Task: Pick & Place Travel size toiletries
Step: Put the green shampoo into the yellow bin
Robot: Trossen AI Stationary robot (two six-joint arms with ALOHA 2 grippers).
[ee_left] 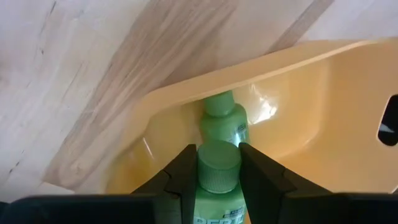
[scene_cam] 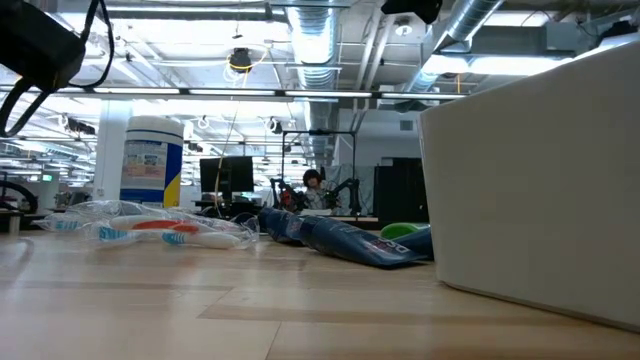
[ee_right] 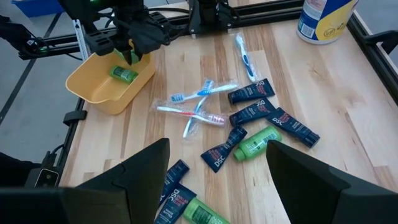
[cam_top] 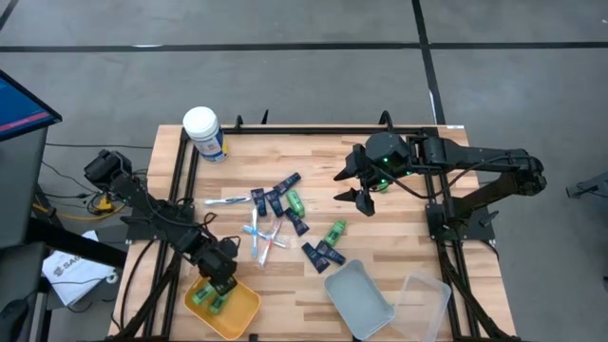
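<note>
Even, bright overhead light falls on the wooden table (cam_top: 380,190), with only soft, short shadows beneath the arms. In the low view, ceiling strip lights (scene_cam: 200,92) glare white and the near white box (scene_cam: 540,190) and table edge are blurred. The left wrist view shows a small glare patch on the yellow tray (ee_left: 298,93), with its foreground soft.

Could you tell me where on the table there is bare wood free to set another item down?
Bare wood lies between the white-lidded canister and the right gripper, open above the table, and along that far edge. The middle is crowded with toothbrushes, navy tubes and green bottles. The yellow tray, where the left gripper holds a bottle, and grey bin fill the near edge.
</note>
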